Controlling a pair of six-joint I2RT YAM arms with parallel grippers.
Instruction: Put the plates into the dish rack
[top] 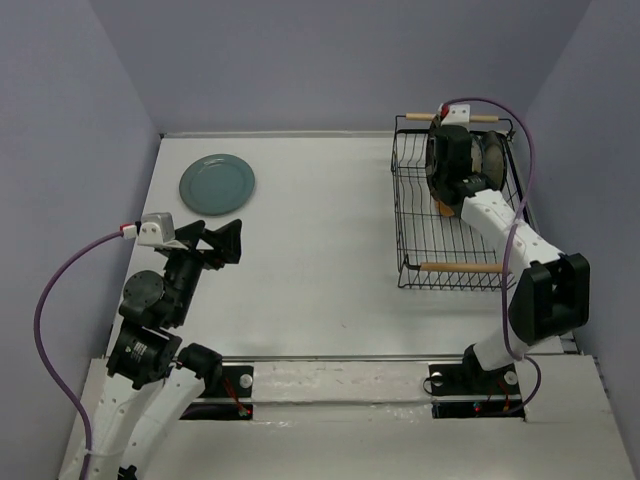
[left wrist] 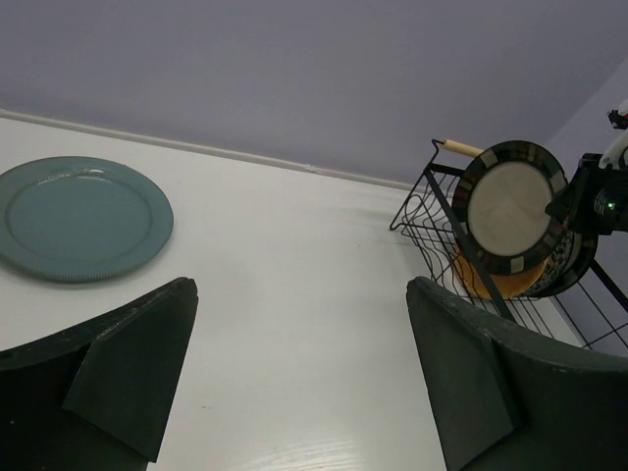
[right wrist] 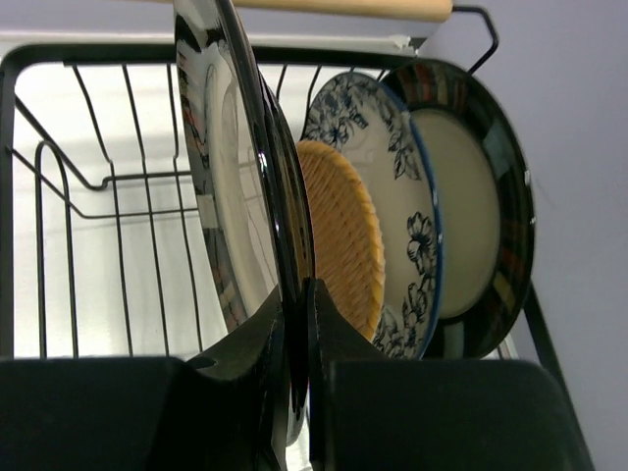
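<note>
A plain teal plate (top: pixel 217 184) lies flat on the table at the far left, also seen in the left wrist view (left wrist: pixel 78 218). My left gripper (top: pixel 222 240) is open and empty, just near and right of it (left wrist: pixel 302 289). The black wire dish rack (top: pixel 425 240) stands at the far right. My right gripper (top: pixel 452 170) is inside the rack, shut on the rim of a dark striped-rimmed plate (right wrist: pixel 245 147) held upright (right wrist: pixel 299 294). Behind it stand the woven orange-tan plate (right wrist: pixel 343 245), the blue floral plate (right wrist: pixel 402 196) and a second striped-rimmed plate (right wrist: pixel 481 216).
The rack has wooden rod handles at its far end (top: pixel 480 118) and near end (top: pixel 465 267). Purple walls close in the table on three sides. A purple cable (top: pixel 60 300) loops left of the left arm. The rack's near tines (right wrist: pixel 98 182) hold no plates.
</note>
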